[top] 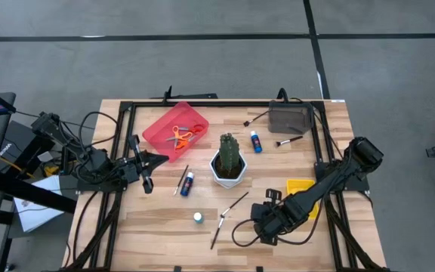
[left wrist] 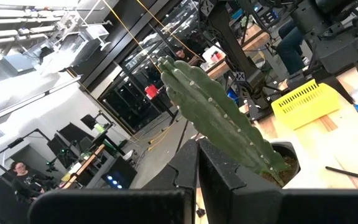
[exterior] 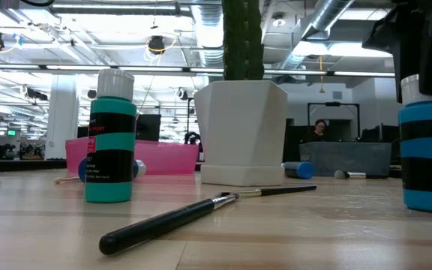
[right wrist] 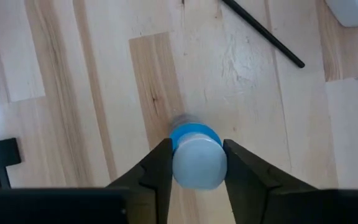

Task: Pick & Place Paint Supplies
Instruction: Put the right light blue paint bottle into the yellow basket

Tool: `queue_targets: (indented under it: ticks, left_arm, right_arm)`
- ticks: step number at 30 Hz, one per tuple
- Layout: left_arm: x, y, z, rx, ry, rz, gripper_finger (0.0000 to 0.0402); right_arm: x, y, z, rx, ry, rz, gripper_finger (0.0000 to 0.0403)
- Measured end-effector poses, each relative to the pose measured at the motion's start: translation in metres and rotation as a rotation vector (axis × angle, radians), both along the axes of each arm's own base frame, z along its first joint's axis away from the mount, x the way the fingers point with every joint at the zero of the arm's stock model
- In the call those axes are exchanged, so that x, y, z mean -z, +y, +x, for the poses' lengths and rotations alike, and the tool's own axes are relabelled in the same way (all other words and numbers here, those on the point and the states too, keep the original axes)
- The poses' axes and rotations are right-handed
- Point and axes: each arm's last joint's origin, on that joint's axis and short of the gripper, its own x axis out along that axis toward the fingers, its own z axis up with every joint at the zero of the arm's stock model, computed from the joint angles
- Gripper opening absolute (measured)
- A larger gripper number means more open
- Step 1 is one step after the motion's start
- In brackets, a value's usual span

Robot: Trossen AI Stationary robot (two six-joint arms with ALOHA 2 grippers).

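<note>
Blue paint bottle (right wrist: 196, 157) sat between the right pincer's (right wrist: 197, 163) fingers, upright on the tabletop (right wrist: 73, 93).
Fingers flanked the white cap, touching or just off it; a firm grip could not be confirmed. Bottle stood well out from the cactus pot (top: 227, 172), beyond a paintbrush (top: 232, 205) near that pot. It looked light, rigid and smooth-sided, so slippery; holding low on the cap or at the shoulder seemed safest. Left pincer (top: 143, 163) waited closed on the pot's other side.

Upright teal plastic paint bottle (exterior: 111, 139) with white cap left of the white cactus pot (exterior: 244, 131), black label band with small red and white print, too small to read, no other legible text, brand, number or sign anywhere
</note>
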Motion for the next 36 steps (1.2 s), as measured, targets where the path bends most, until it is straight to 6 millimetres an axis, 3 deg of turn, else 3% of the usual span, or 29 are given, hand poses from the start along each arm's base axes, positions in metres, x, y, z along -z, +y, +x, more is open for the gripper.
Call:
queue_targets:
  ticks: [12, 19, 29, 36]
  left_arm:
    - [0.0, 0.0, 0.0, 0.001, 0.0, 0.0, 0.0007]
    - [0.0, 0.0, 0.0, 0.005, 0.0, 0.0, 0.0007]
    - [0.0, 0.0, 0.0, 0.004, 0.003, 0.002, 0.0007]
    - [0.001, 0.0, 0.0, 0.003, 0.006, 0.004, 0.0007]
  right_arm:
    - [-0.004, 0.001, -0.003, 0.009, -0.005, 0.008, 0.011]
    - [-0.032, 0.006, -0.015, 0.017, 0.001, 0.013, 0.011]
    - [-0.085, 0.005, -0.067, 0.122, -0.106, 0.013, 0.011]
    - [-0.096, 0.005, -0.109, 0.252, -0.078, -0.028, 0.011]
